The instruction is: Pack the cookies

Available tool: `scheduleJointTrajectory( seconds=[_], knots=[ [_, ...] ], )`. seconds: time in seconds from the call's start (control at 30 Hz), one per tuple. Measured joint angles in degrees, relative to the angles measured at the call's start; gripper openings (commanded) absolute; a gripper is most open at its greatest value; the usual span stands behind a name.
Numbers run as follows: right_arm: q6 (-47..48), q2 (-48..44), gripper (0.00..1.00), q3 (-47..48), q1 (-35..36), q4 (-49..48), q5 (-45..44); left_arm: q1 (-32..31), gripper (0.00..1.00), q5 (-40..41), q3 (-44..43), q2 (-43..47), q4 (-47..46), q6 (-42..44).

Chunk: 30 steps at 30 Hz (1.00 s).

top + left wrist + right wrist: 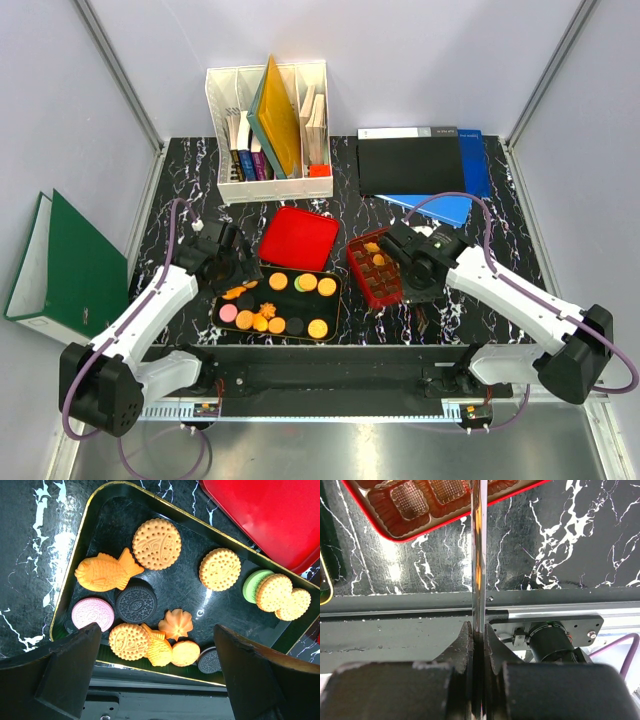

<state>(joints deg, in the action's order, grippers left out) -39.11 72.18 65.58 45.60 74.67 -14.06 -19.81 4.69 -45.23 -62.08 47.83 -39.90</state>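
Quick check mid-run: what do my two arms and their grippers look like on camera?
The left arm and right arm have white links, black joint housings and a purple cable looping alongside. The left gripper and right gripper have dark, matte, blocky fingers.

Mixed-colour cookies [156, 544] lie flat in a black tray [111, 524]
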Motion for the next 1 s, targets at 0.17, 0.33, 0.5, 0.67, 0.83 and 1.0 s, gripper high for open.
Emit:
scheduleJointTrajectory(
  seconds=[0.17, 0.33, 0.5, 0.67, 0.83, 1.0],
  knots=[
    [0.0, 0.0, 0.0, -1.8, -0.6, -0.3, 0.2, 0.0, 0.97, 0.0, 0.0, 0.0, 0.0, 0.0],
    [0.1, 0.1, 0.0, -3.8, -0.7, -1.5, 1.2, 0.0, 0.97, 0.0, 0.0, 0.0, -0.2, 0.0],
    [0.2, 0.0, 0.0, -3.7, -0.8, -1.9, 1.5, 0.0, 0.97, 0.0, 0.0, 0.0, -0.4, 0.0],
    [-0.3, -1.9, 0.0, 2.6, -0.9, 0.1, -2.6, 0.0, 0.97, 0.0, 0.0, 0.0, -0.4, 0.0],
    [-0.2, -2.9, 0.0, 7.4, -1.2, 0.7, -6.4, 0.0, 0.97, 0.0, 0.0, 0.0, -0.4, 0.0],
    [-0.2, -0.9, 0.0, 4.9, -1.8, 1.5, -6.3, 0.0, 0.97, -0.1, 0.0, 0.0, -0.4, 0.1]
  ],
)
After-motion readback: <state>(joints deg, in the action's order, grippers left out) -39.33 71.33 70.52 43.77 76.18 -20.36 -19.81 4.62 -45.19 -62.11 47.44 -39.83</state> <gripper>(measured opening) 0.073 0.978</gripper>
